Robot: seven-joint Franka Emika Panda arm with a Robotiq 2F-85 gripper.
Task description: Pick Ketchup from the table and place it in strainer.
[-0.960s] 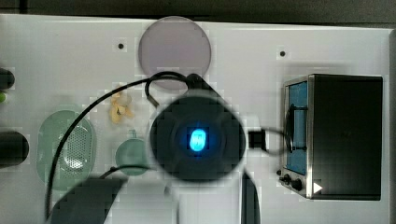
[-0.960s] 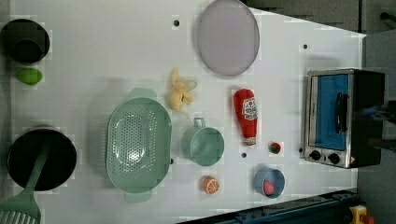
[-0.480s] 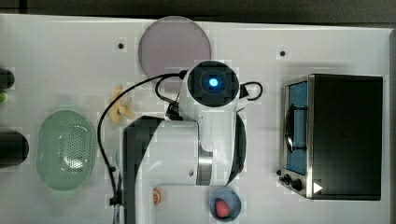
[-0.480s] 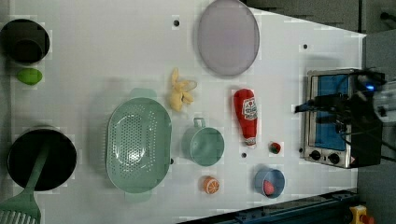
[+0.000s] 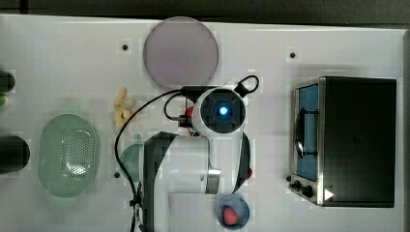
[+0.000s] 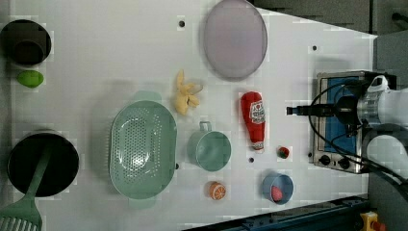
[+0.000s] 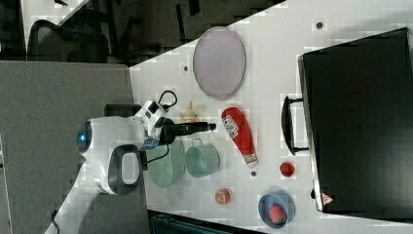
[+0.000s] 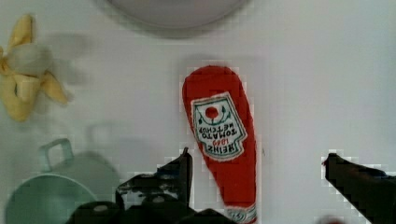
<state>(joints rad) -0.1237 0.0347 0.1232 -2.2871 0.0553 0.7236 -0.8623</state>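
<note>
The ketchup is a red bottle with a whitish label, lying flat on the white table between the cup and the toaster oven. It also shows in the right view as ketchup and up close as ketchup. The mint-green strainer sits further toward the left view's left, beyond the cup; strainer. My gripper hangs open above the ketchup, one finger on either side in the picture and nothing held. From the side, the gripper points toward the bottle. In the top view my wrist covers the ketchup.
A teal cup stands between strainer and ketchup. Around them lie a banana, a grey plate, a strawberry, an orange half and a blue bowl. A toaster oven stands at the left view's right.
The arm has come down over the table and its wrist now sits over the ketchup in the top view. It has come in from the left view's right. The fingers have stayed open.
</note>
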